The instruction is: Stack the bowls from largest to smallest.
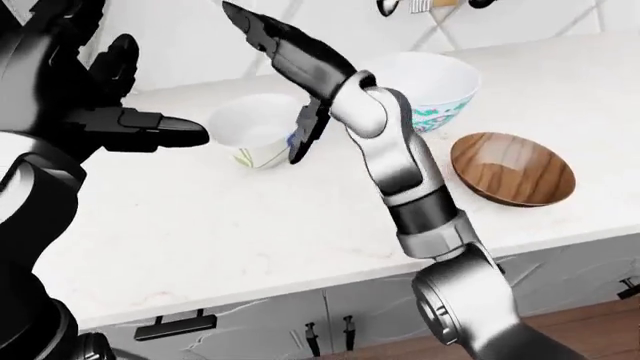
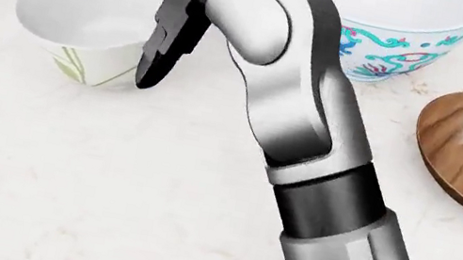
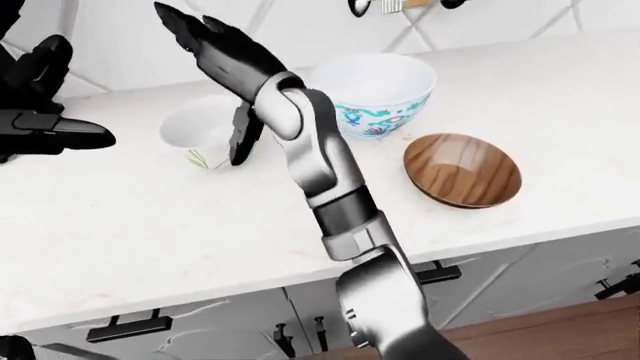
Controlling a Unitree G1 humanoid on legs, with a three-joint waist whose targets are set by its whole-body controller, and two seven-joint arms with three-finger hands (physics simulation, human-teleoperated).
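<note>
three bowls sit on a white tabletop (image 1: 200, 225) with faint grey marks in it. the small white bowl (image 2: 89, 15) has a green leaf picture low on its side and stands upright toward the left of the head view. the big white bowl (image 3: 385, 86) has blue-green swirls painted on the outside and stands up near the wall, to the right of the small one. the brown wooden bowl (image 1: 513, 169) is wide and shallow and sits further right and lower in the left-eye view, apart from the other two and a bit tipped toward the camera. no bowl is inside another one. the right robot hand (image 1: 290, 71) is up over the tabletop between the small white bowl and the big painted bowl, with its black fingers spread out. one finger (image 2: 166, 39) points down right next to the small bowl's right side, and it looks like it may be touching the rim, but that is hard to tell. it holds nothing. its shiny grey arm (image 1: 405, 176) comes up from the bottom of the view and crosses over part of the big bowl. the left robot hand (image 1: 100, 97) is at the left of the left-eye view, fingers spread too, with one finger pointing toward the small bowl but not reaching it. below the tabletop edge are grey cupboard doors (image 3: 200, 319) with black handles.
</note>
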